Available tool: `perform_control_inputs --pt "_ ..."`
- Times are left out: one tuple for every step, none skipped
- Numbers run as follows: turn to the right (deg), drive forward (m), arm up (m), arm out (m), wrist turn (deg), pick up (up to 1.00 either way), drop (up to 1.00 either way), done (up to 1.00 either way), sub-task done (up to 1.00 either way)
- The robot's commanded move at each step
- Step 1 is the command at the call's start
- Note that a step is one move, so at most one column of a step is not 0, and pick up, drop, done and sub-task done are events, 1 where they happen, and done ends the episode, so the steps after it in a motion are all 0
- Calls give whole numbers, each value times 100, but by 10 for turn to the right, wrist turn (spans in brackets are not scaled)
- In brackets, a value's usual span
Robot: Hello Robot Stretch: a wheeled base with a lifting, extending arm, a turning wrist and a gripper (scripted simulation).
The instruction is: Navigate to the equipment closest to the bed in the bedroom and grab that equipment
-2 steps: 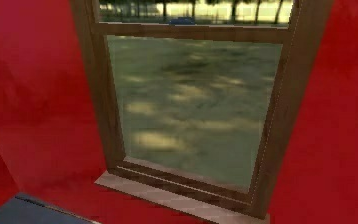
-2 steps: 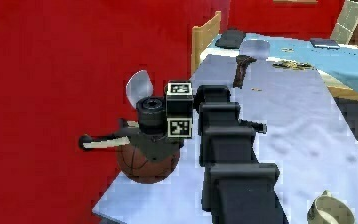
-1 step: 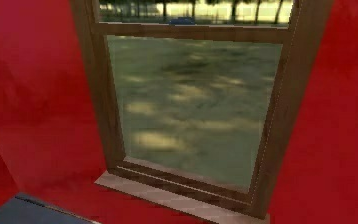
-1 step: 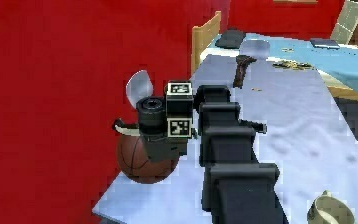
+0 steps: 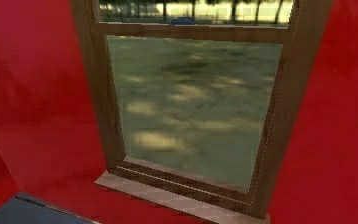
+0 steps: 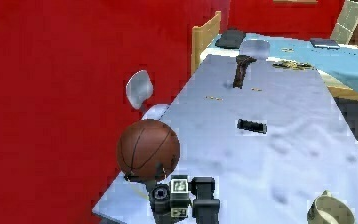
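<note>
Gripper [image 6: 167, 192]: cut by the arm side view's bottom edge, its far end lost against the basketball [image 6: 149, 148]; cannot tell whether it grips anything. Basketball: at the gripper's 11 o'clock, at the pale table's [image 6: 287, 150] left edge, near end; round, no long axis. Nearby: white curved object [image 6: 137, 88] at the ball's 12 o'clock, small dark flat item [image 6: 252, 126] at its 2 o'clock.

Around me the wall [image 5: 37, 90] is flat red, the window frame [image 5: 99, 100] brown wood, the ball [image 6: 149, 148] reddish-brown, the table [image 6: 247, 95] pale bluish-white, the bed beyond it light blue with a tan headboard [image 6: 207, 38], and my gripper [image 6: 167, 198] black.
</note>
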Motion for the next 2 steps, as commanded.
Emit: perform_control_inputs --pt "0 0 0 0 0 100 0 0 0" --pt "0 0 10 0 0 0 0 0 0"
